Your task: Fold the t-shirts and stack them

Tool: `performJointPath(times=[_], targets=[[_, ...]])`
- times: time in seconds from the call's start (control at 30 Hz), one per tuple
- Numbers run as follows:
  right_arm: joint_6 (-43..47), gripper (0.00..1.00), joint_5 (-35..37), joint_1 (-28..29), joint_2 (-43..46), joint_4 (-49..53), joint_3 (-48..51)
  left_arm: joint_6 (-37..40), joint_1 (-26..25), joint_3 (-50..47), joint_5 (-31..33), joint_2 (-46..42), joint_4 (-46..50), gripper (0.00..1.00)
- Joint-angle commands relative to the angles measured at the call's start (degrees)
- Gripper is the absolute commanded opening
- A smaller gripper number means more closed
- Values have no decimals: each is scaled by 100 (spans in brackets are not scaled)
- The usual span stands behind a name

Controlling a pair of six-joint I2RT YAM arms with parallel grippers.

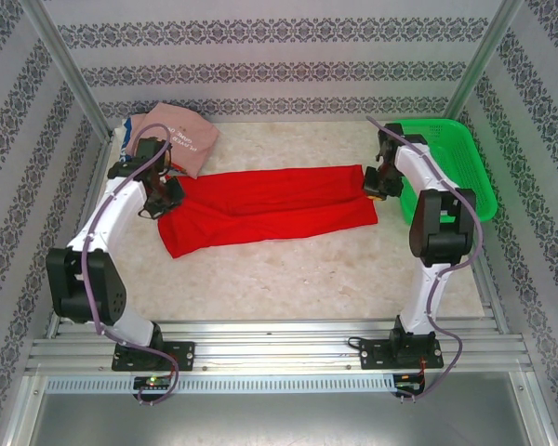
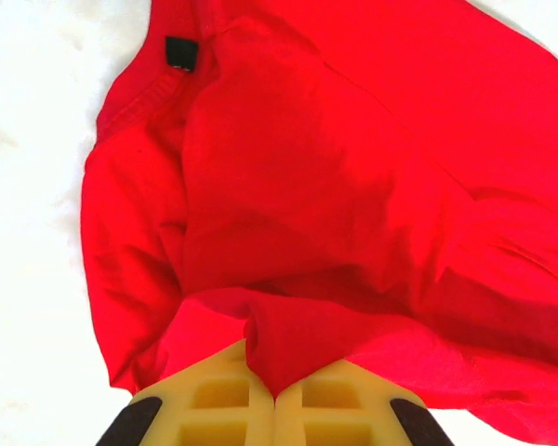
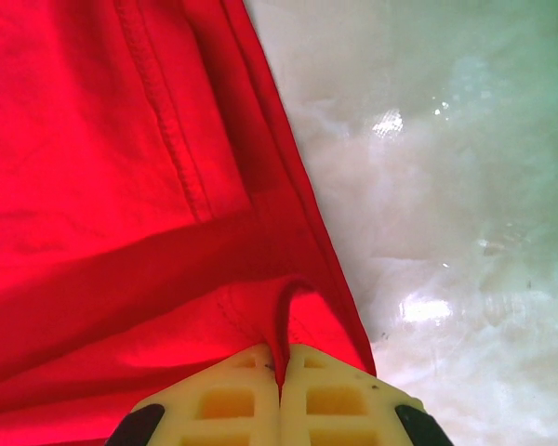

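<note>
Lying stretched in a long, half-folded band across the middle of the bench (image 1: 298, 274), the red shirt (image 1: 270, 209) looks light, thin and limp, so it will likely sag and crease wherever nothing holds it. The left jaws are pressed together on a pinch of cloth at its left end, and the right jaws pinch a fold beside the stitched hem (image 3: 172, 139) at its right end. Edges and corners seem the surest holds, since a shallow pinch could slip.
</note>
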State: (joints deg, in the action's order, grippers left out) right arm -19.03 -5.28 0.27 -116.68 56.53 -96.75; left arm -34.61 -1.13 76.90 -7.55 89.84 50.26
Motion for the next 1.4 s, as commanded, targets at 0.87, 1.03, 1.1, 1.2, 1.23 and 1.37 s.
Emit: performJointPath(times=[0.87,1.03,1.1,1.2,1.23,1.37], targets=[[127,2,542,78,-1274,438,-1578,999,350,1601,-117,1568,-90,0],[126,3,623,104,-1459,452,-1787,1055,350,1673,-157,1773,-278,0],[130,4,658,105,-1542,480,-1918,1087,350,1815,-184,1911,-280,0],[132,5,721,100,-1670,509,-2079,1140,350,2013,-156,2076,-284,0],[141,7,730,100,-1694,499,-2123,1143,358,2059,-146,2103,-309,0],[145,33,666,125,-1728,420,-2275,1089,376,2236,-266,2172,-485,21]])
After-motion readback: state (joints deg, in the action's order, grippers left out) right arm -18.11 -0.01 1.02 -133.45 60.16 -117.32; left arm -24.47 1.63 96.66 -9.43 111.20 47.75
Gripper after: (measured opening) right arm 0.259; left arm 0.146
